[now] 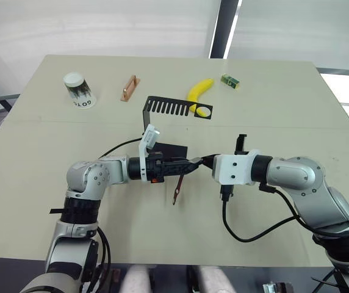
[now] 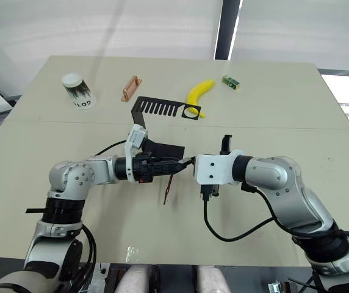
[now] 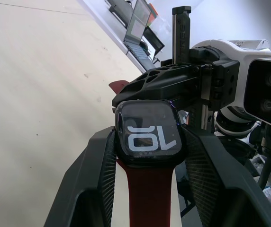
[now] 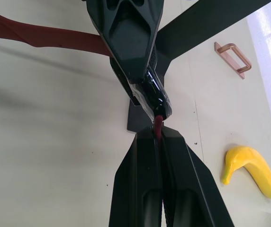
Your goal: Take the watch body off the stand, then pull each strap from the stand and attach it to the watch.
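Note:
My left gripper [image 1: 190,163] is shut on the watch body [image 3: 147,132], a small black case with light digits on its dark screen. One dark red strap [image 1: 178,189] is fixed to the case and hangs down toward the table. My right gripper [image 4: 158,135] faces it from the right, shut on the end of a second dark red strap [image 4: 158,126] whose tip meets the edge of the case. Both grippers hover just in front of the black stand [image 1: 169,106], whose slotted top arm is bare.
At the back of the table sit an upturned paper cup [image 1: 79,90], a copper-coloured bar [image 1: 129,88], a banana [image 1: 200,91] beside the stand's round hole, and a small green box [image 1: 230,80]. A black cable [image 1: 248,235] loops under my right arm.

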Robot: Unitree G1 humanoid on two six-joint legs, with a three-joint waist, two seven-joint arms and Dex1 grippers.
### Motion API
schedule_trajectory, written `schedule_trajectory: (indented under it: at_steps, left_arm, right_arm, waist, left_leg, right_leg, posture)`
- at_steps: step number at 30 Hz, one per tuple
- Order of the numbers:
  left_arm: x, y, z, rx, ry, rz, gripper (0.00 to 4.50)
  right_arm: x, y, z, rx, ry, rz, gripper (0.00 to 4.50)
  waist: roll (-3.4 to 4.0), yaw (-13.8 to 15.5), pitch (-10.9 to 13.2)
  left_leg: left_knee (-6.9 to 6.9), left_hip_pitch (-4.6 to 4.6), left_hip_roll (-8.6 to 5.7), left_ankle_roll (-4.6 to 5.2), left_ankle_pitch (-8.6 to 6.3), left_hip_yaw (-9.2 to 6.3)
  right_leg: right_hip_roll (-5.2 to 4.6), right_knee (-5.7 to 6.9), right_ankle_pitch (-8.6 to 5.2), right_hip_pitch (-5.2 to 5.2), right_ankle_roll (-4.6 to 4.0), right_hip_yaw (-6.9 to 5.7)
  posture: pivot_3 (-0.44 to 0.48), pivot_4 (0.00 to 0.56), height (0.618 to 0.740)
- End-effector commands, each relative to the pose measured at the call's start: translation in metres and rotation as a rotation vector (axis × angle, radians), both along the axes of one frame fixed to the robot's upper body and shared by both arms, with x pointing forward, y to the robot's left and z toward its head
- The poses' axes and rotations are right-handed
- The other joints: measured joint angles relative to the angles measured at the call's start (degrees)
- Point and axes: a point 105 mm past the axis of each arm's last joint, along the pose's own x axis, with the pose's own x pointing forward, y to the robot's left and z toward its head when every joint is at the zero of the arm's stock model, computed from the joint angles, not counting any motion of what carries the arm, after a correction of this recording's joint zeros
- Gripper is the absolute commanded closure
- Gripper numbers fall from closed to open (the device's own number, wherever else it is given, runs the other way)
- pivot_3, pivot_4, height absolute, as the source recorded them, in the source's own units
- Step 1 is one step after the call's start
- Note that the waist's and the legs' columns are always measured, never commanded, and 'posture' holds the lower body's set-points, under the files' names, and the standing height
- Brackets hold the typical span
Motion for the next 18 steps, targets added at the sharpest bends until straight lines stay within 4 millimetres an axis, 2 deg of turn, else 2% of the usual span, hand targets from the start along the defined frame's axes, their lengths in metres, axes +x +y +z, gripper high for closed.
schedule_trajectory:
  at_steps: [1, 18]
  left_arm:
    - [-0.0117, -0.0123, 0.0206, -0.053, -0.064, -0.079, 2.86]
    - [-0.0107, -0.0111, 0.0200, -0.048, -0.061, -0.073, 2.86]
  right_arm:
    - [-0.0053, 0.0095, 0.0093, 0.006, -0.038, 0.052, 4.50]
    - [-0.0054, 0.0089, 0.0100, 0.009, -0.040, 0.048, 4.50]
  waist:
    - [0.00, 0.00, 0.00]
    - [0.00, 0.00, 0.00]
  left_leg:
    - [0.00, 0.00, 0.00, 0.00, 0.00, 0.00]
    - [0.00, 0.00, 0.00, 0.00, 0.00, 0.00]
  right_leg:
    - [0.00, 0.00, 0.00, 0.00, 0.00, 0.00]
    - [0.00, 0.00, 0.00, 0.00, 0.00, 0.00]
  posture:
    - [0.000, 0.150, 0.740]
    - [0.000, 0.150, 0.740]
